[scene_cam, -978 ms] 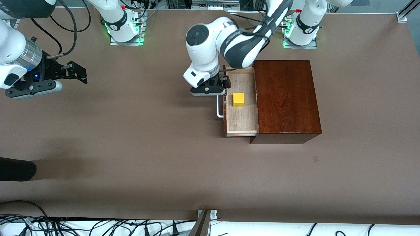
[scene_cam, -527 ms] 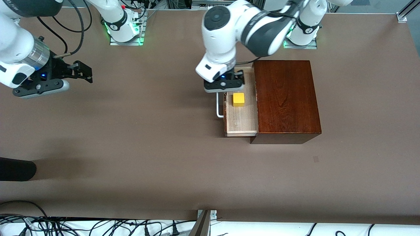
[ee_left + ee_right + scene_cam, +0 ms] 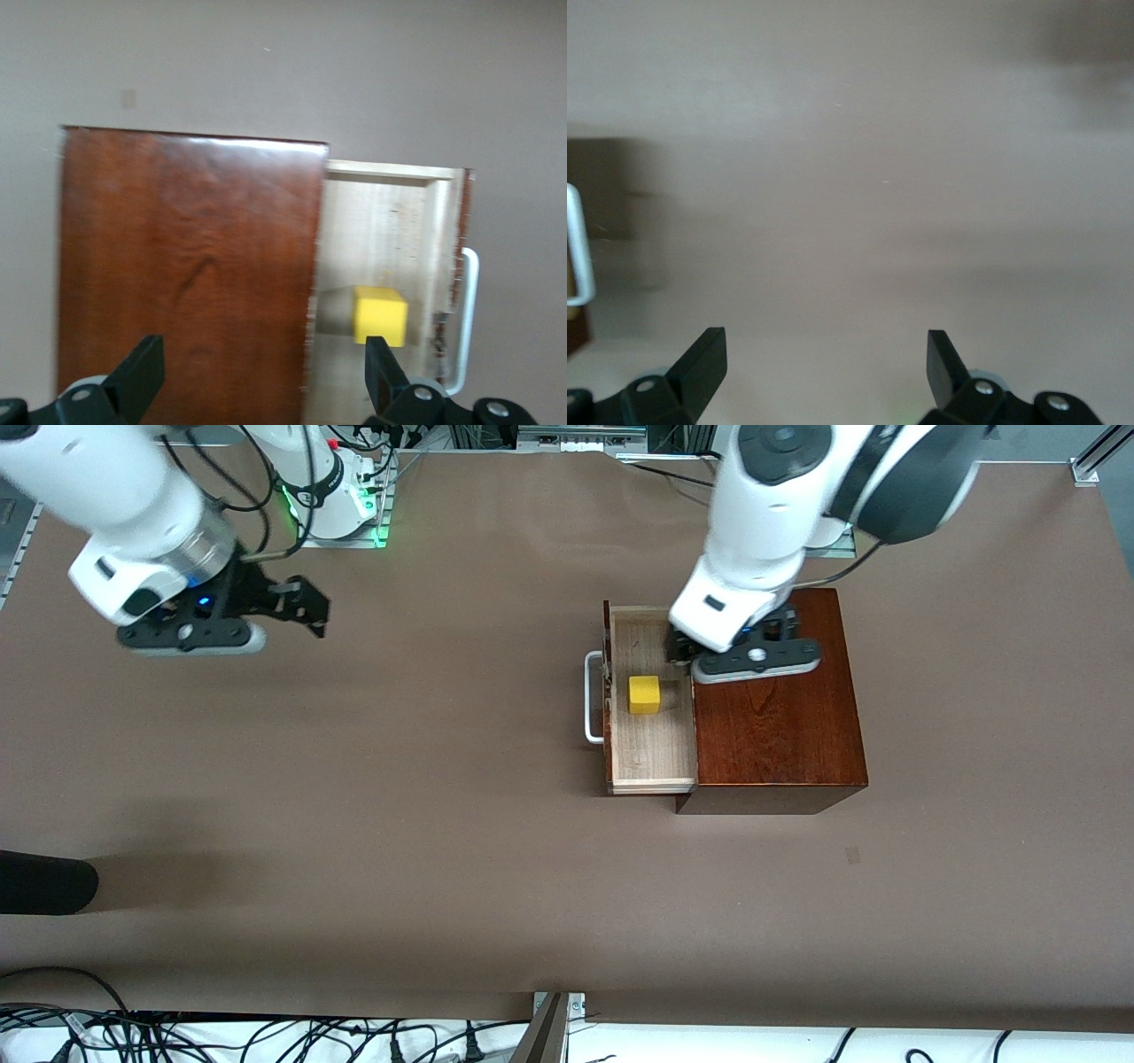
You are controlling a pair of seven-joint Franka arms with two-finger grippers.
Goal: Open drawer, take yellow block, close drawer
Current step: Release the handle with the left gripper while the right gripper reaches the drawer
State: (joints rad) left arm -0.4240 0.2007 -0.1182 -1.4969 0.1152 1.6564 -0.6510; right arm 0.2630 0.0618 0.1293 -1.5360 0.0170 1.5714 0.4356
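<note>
The drawer is pulled out of the dark wooden box, toward the right arm's end of the table. Its white bar handle is free. The yellow block sits in the tray. My left gripper is open and empty, up over the box's top edge beside the drawer. In the left wrist view the left gripper spans the box and the drawer, with the block by one finger. My right gripper is open and empty over bare table; it also shows in its wrist view.
A dark object lies at the table's edge near the right arm's end. Cables run along the edge nearest the front camera. The handle shows at the rim of the right wrist view.
My left gripper has risen from the drawer's handle and moved over the box. My right gripper has moved toward the drawer. Drawer and block have not moved.
</note>
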